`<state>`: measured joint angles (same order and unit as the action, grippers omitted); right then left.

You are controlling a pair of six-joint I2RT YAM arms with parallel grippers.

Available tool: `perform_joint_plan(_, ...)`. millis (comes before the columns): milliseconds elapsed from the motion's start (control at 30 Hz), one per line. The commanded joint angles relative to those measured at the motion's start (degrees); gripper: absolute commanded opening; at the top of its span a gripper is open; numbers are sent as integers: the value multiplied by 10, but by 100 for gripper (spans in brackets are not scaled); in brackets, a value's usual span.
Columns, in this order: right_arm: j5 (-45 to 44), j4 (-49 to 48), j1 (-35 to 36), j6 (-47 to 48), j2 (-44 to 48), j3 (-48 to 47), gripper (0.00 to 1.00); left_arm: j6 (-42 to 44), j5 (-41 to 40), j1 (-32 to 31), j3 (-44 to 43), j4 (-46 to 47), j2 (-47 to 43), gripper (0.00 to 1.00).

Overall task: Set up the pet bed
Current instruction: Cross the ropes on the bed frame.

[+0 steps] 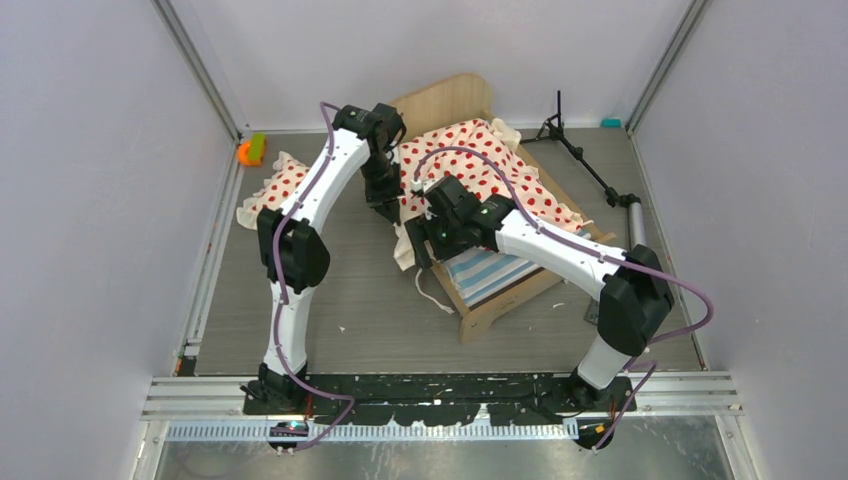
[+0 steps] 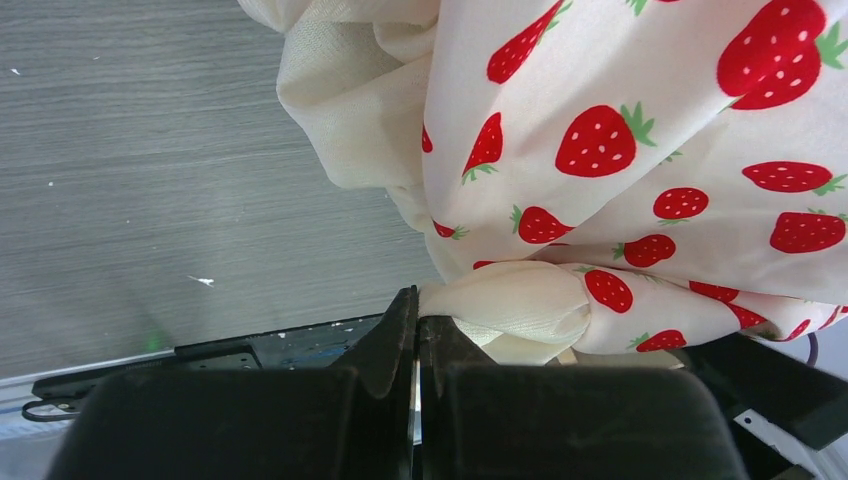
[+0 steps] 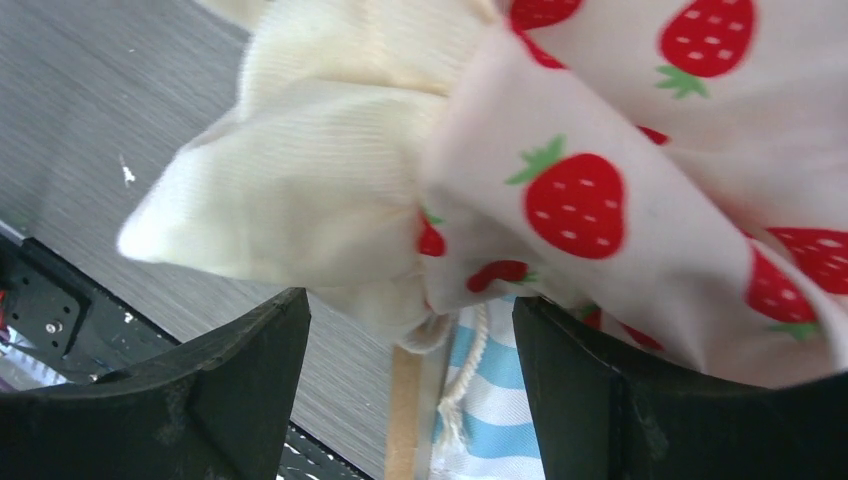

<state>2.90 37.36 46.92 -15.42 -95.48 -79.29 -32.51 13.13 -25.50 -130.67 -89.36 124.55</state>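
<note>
Pet bed (image 1: pixel 497 300) is parked diagonally on the grey counter (image 1: pixel 350 300), right of center. Its rounded headboard is tucked up near the back wall (image 1: pixel 420 50) and the foot end is angled toward the near right. Most of the frame is covered by the strawberry-print bedding (image 1: pixel 480 165); only the striped mattress (image 1: pixel 490 272) at the foot end is left bare.

The left pincer (image 2: pixel 418 318) is squeezed fully together, and a cream fold at the bedding's left edge is pinched at its tips, so that edge is held up off the counter. The right pincer (image 3: pixel 408 300) is spread wide. A cream corner of the bedding hangs just past its fingers, over the counter outside the bed's left side, and nothing is clamped.

Room-wise, a broad open stretch of counter is seen left of the bed and in front of it. It's broken only by a matching pillow (image 1: pixel 275 190) near the left wall, an orange and green object by the back left corner and a loose white cord (image 1: pixel 435 295) by the foot corner. The right side is tighter, where a black tripod stand (image 1: pixel 580 160) is laid just beside the frame.
</note>
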Motion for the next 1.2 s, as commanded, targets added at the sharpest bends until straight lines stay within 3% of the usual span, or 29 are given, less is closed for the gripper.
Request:
perform_joint_plan(0,-22,13,-7,-8,22,-2,79,4,9,1,-4,4,-32,0)
perform_joint_plan(1167,94,-40,1,-47,13,58,76,4,12,1,1,7,-28,0)
